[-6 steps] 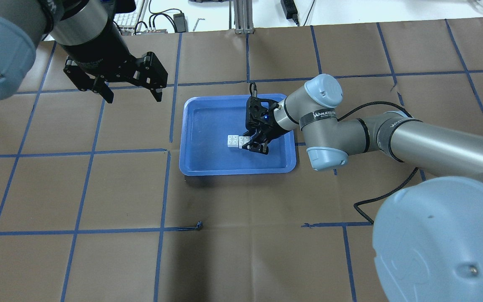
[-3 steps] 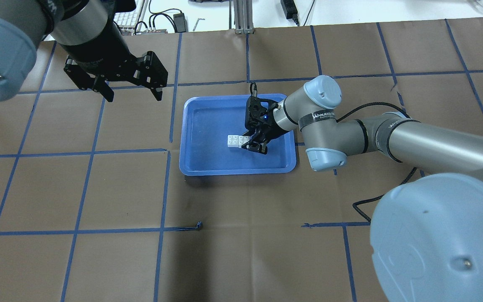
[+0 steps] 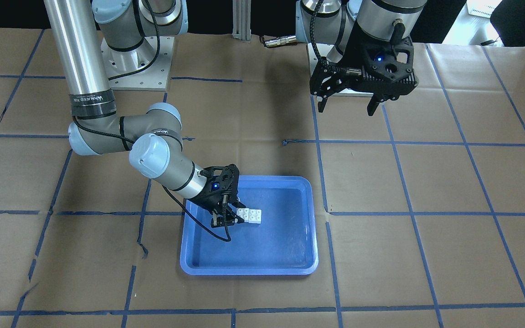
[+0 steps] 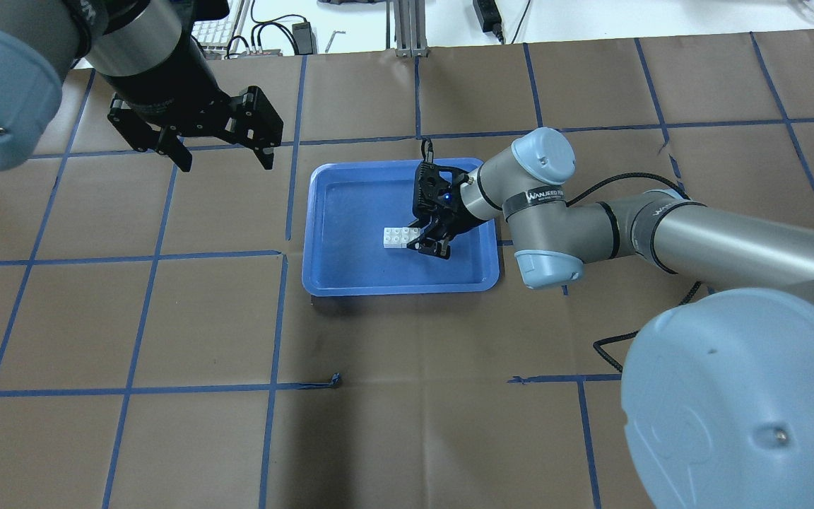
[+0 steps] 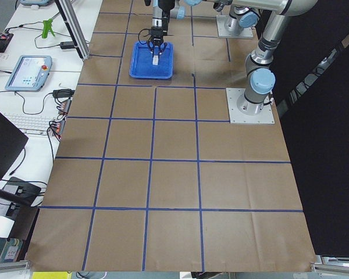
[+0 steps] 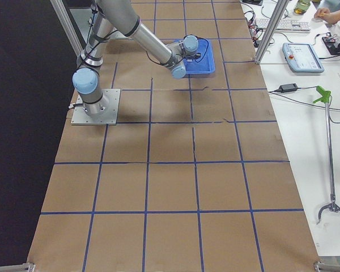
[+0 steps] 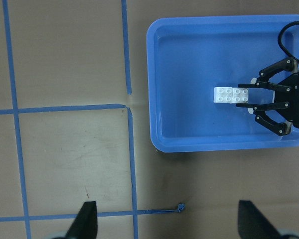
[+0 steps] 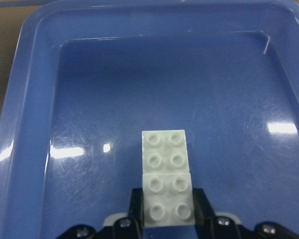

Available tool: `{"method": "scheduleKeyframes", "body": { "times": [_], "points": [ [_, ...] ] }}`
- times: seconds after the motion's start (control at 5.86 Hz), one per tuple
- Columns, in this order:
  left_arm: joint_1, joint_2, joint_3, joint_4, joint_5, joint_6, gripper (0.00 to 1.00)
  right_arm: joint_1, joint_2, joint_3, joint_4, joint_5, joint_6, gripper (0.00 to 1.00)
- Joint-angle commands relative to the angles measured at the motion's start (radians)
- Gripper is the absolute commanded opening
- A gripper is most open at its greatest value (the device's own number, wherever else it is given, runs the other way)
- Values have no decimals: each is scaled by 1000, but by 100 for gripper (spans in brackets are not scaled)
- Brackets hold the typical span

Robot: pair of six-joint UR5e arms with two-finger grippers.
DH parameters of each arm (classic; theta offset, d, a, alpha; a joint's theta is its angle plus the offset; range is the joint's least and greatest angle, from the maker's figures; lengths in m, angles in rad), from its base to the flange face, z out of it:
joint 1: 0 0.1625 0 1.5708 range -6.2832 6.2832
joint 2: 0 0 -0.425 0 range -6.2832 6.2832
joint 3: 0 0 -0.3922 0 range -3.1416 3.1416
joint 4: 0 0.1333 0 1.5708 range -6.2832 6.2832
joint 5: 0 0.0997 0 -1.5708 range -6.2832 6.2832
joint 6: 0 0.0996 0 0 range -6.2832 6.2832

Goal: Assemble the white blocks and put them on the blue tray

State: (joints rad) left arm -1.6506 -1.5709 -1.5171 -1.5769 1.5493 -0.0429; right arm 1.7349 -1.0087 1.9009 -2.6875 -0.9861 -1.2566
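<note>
The two white blocks lie end to end, touching, studs up, on the floor of the blue tray. My right gripper is low in the tray with its fingers against both sides of the nearer block, so it is shut on it. The other block sticks out past the fingertips. The blocks and the right gripper also show in the front view. My left gripper is open and empty, held high over the table, left of the tray and clear of it.
The table is covered in brown paper with a grid of blue tape lines. A short loose end of tape sticks up in front of the tray. The right arm's black cable loops over the table to the right.
The right arm's shoulder and elbow have shifted slightly. The right gripper and the blocks stay almost in the same spot in the tray. The left arm has not moved.
</note>
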Motion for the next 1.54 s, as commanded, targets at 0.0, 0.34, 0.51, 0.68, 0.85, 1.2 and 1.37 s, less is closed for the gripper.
{"method": "scheduleKeyframes", "body": {
  "times": [0.0, 0.34, 0.51, 0.68, 0.85, 1.2, 1.37],
  "points": [
    [0, 0, 0, -2, 0, 0, 99, 0, -1, 1, -3, 0, 6, 26],
    [0, 0, 0, 0, 0, 0, 99, 0, -1, 3, -2, 1, 6, 34],
    [0, 2, 0, 0, 0, 0, 99, 0, -1, 3, -2, 1, 6, 38],
    [0, 0, 0, 0, 2, -2, 99, 0, -1, 3, -2, 1, 6, 41],
    [0, 2, 0, 0, 0, -3, 99, 0, -1, 3, -2, 1, 6, 43],
    [0, 2, 0, 0, 2, -5, 99, 0, -1, 3, 0, 1, 6, 46],
    [0, 2, 0, 5, 2, -6, 99, 0, -1, 3, 0, 3, 6, 49]
  ]
}}
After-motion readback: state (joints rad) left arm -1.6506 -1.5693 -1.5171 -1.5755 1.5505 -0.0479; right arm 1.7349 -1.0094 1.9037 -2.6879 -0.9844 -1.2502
